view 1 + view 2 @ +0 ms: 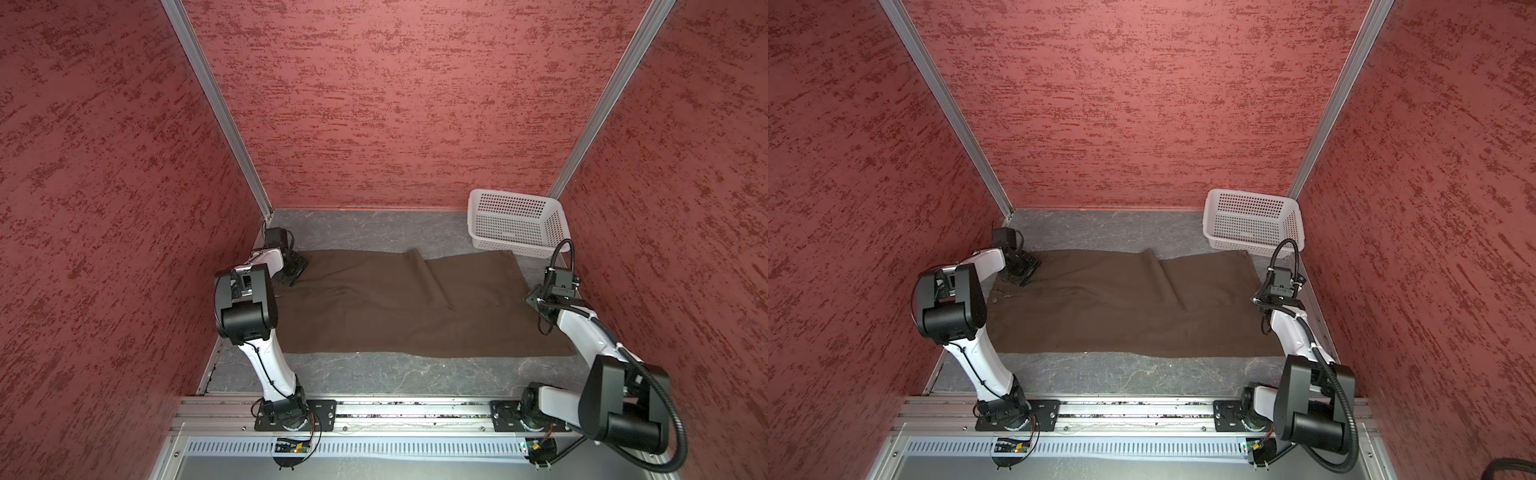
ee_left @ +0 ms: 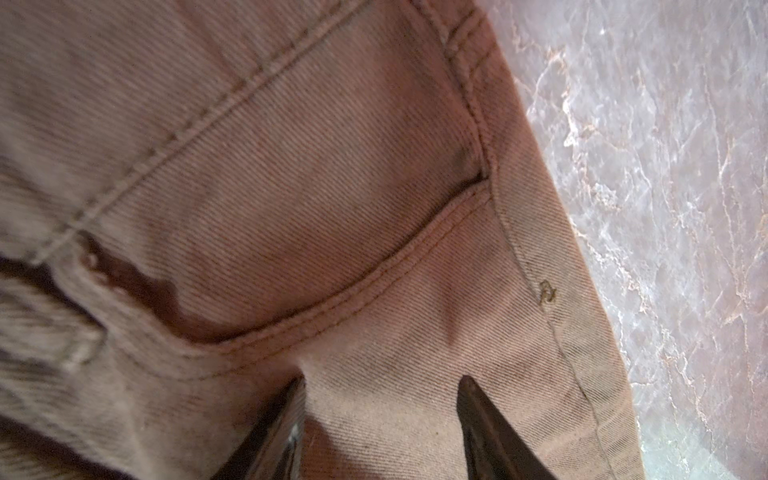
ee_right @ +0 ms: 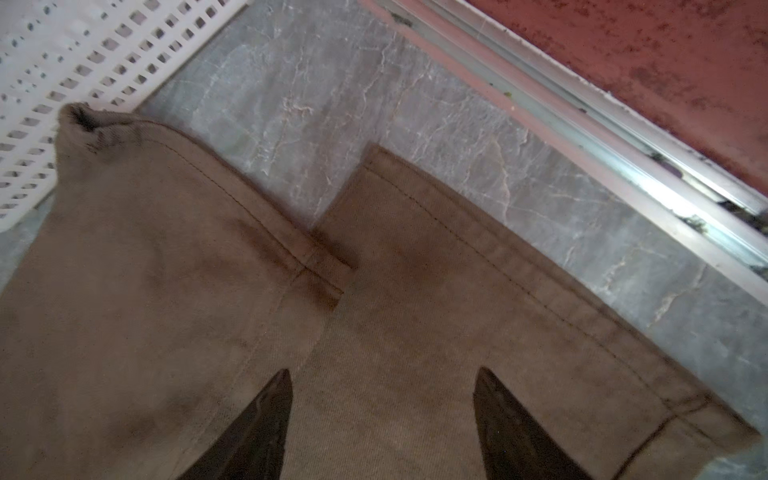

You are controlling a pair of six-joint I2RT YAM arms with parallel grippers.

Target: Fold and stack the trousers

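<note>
Top views, both: trousers [image 1: 415, 307] [image 1: 1133, 307] lie spread flat across the middle of the table [image 1: 374, 374], waist end on the left, leg hems on the right. Dark brown matte cloth in a roughly rectangular outline, with one raised ridge running diagonally from the far edge toward the centre.

Left wrist view: twill weave on the trousers [image 2: 332, 187], a double-stitched seam and a curved pocket opening with a corded edge. Left gripper [image 2: 382, 382] [image 1: 293, 270] sits over the waist's far corner. Its dark tapered fingers are spread apart, flat cloth shows between them and nothing is pinched.

Right wrist view: two stitched hems on the trousers [image 3: 415, 332], one leg overlapping the other, and a bunched corner right at the basket wall. Right gripper [image 3: 382, 374] [image 1: 534, 301] is above the hem end with its jaws wide apart, gripping nothing.

Basket [image 1: 507, 226] [image 1: 1250, 224] [image 3: 62, 62] is white perforated plastic, rectangular, in the far right corner.

Table is grey with a marble-vein pattern. Walls [image 1: 395, 104] are mottled red with aluminium corner profiles. Both arm bases are mounted on an aluminium rail [image 1: 395, 409] at the near edge.
</note>
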